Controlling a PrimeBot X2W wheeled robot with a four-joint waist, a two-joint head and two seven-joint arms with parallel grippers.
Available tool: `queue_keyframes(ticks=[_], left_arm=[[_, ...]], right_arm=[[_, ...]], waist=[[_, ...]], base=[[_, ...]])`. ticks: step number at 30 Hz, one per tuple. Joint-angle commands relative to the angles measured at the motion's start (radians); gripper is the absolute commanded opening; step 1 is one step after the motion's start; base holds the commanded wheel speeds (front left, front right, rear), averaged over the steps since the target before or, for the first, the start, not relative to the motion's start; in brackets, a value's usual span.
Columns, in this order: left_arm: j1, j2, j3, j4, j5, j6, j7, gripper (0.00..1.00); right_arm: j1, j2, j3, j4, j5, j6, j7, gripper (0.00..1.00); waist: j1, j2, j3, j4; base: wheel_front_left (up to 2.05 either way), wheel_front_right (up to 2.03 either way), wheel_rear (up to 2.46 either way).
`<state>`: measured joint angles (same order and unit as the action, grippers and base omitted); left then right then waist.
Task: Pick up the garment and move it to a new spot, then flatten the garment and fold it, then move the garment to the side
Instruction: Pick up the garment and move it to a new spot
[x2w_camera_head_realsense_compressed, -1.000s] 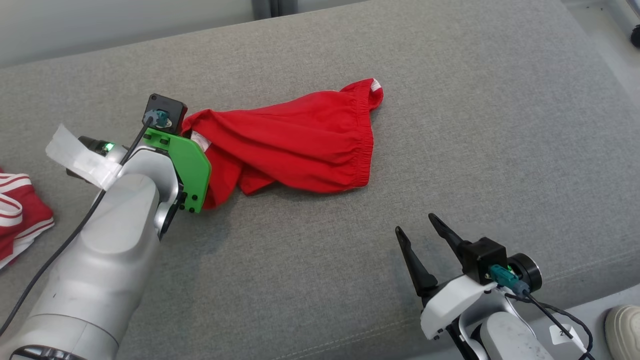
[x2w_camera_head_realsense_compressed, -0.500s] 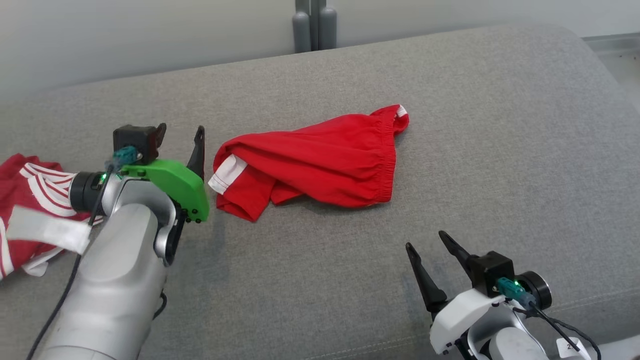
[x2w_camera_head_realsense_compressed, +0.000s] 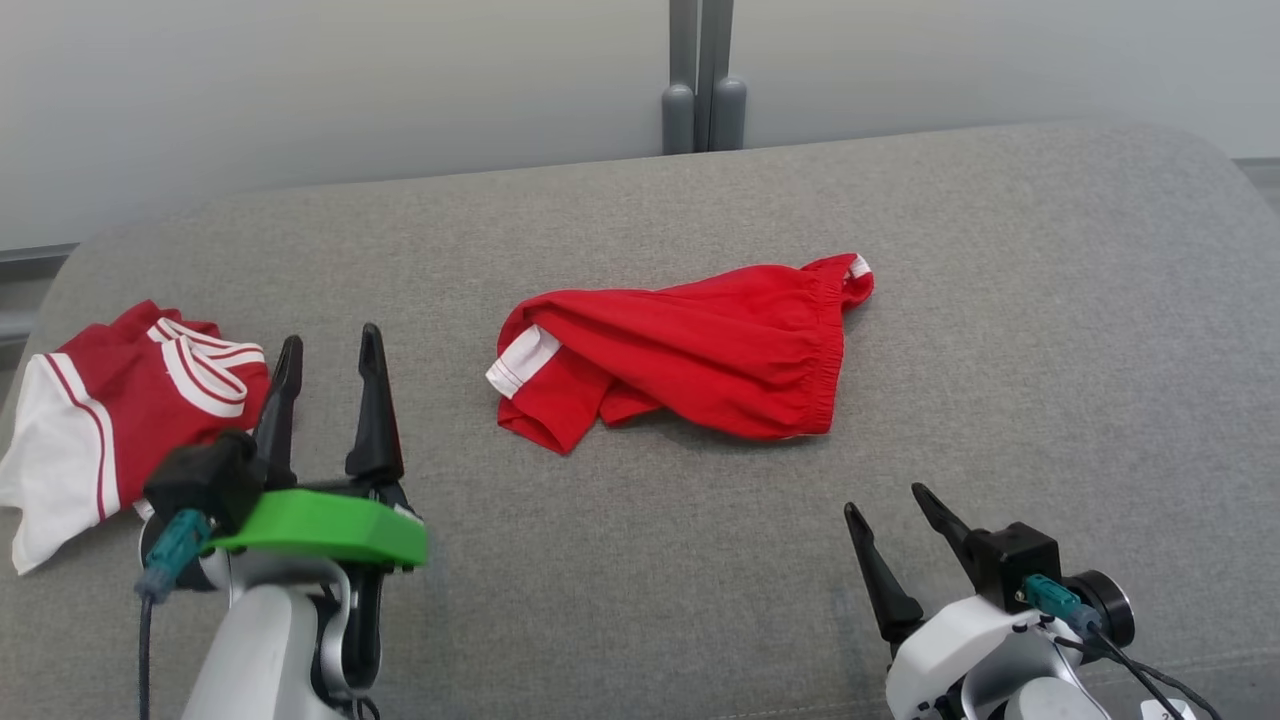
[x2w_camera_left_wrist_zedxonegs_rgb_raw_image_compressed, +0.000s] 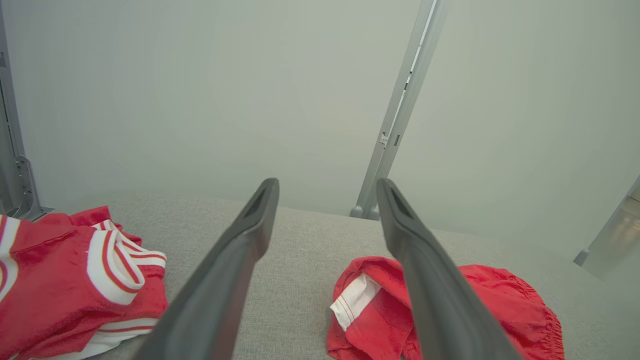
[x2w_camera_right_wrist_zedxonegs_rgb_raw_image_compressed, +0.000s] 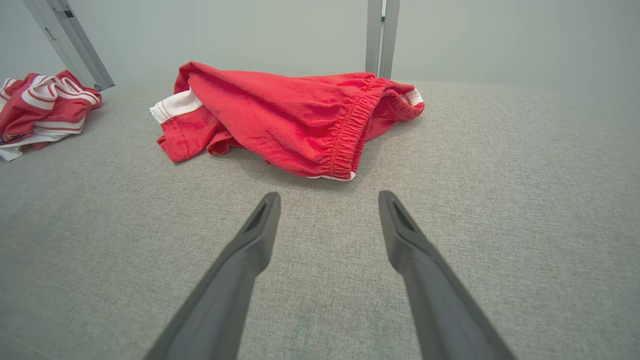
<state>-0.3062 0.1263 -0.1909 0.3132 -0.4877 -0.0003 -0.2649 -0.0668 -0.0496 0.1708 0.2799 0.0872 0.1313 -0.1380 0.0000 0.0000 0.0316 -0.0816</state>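
The garment (x2w_camera_head_realsense_compressed: 700, 350) is a pair of red shorts with an elastic waistband and white trim, lying crumpled in the middle of the grey cushion (x2w_camera_head_realsense_compressed: 640, 560). It also shows in the left wrist view (x2w_camera_left_wrist_zedxonegs_rgb_raw_image_compressed: 480, 300) and the right wrist view (x2w_camera_right_wrist_zedxonegs_rgb_raw_image_compressed: 295, 115). My left gripper (x2w_camera_head_realsense_compressed: 330, 345) stands open at the lower left, well clear of the shorts, nothing between its fingers. My right gripper (x2w_camera_head_realsense_compressed: 895, 500) is open at the lower right, short of the waistband side and touching nothing.
A second garment, red with white stripes (x2w_camera_head_realsense_compressed: 110, 420), lies bunched at the cushion's left end, just left of my left gripper. A pale wall with a grey metal post (x2w_camera_head_realsense_compressed: 703, 80) rises behind the cushion.
My left gripper has opened, let go of the red shorts and drawn back to the lower left. The camera has tilted up, bringing more of the wall and the striped garment into view. The right gripper stays open.
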Motion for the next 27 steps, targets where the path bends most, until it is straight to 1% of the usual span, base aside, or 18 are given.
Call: queue_keyframes(ticks=[1,3,6,11,14,19,27], left_arm=[[0.052,-0.007,0.017,-0.041,0.031,-0.009,0.000,1.00],[0.112,-0.019,0.042,-0.090,0.058,-0.017,0.000,1.00],[0.192,-0.031,0.063,-0.125,0.110,-0.020,0.000,1.00],[0.312,-0.041,0.115,-0.138,0.183,0.020,0.000,1.00],[0.378,-0.045,0.132,-0.138,0.218,0.031,0.000,1.00],[0.445,-0.045,0.176,-0.121,0.232,0.017,0.000,1.00],[0.485,-0.042,0.187,-0.106,0.247,-0.009,0.000,1.00]], right_arm=[[0.012,-0.002,-0.007,-0.002,0.000,-0.001,0.001,1.00],[0.017,-0.001,-0.012,-0.002,0.001,-0.001,0.002,1.00],[0.019,-0.002,-0.017,-0.002,0.002,-0.001,0.000,1.00],[0.018,-0.002,-0.026,0.000,-0.004,-0.001,-0.013,1.00],[0.018,-0.002,-0.040,0.001,-0.012,-0.001,-0.027,1.00],[0.023,-0.002,-0.080,0.006,-0.008,-0.001,-0.051,1.00],[0.034,-0.002,-0.127,0.010,-0.003,-0.001,-0.061,1.00]], waist=[[0.0000,0.0000,-0.017,0.020],[0.0000,0.0000,-0.021,0.029],[0.0000,0.0000,-0.027,0.039],[0.0000,0.0000,-0.037,0.049],[0.0000,0.0000,-0.045,0.053],[0.0000,0.0000,-0.053,0.059],[0.0000,0.0000,-0.059,0.072]], base=[[0.00,0.00,0.00],[0.00,0.00,0.00],[0.00,0.00,0.00],[0.00,0.00,0.00],[0.00,0.00,0.00],[0.00,0.00,0.00],[0.00,0.00,0.00]])
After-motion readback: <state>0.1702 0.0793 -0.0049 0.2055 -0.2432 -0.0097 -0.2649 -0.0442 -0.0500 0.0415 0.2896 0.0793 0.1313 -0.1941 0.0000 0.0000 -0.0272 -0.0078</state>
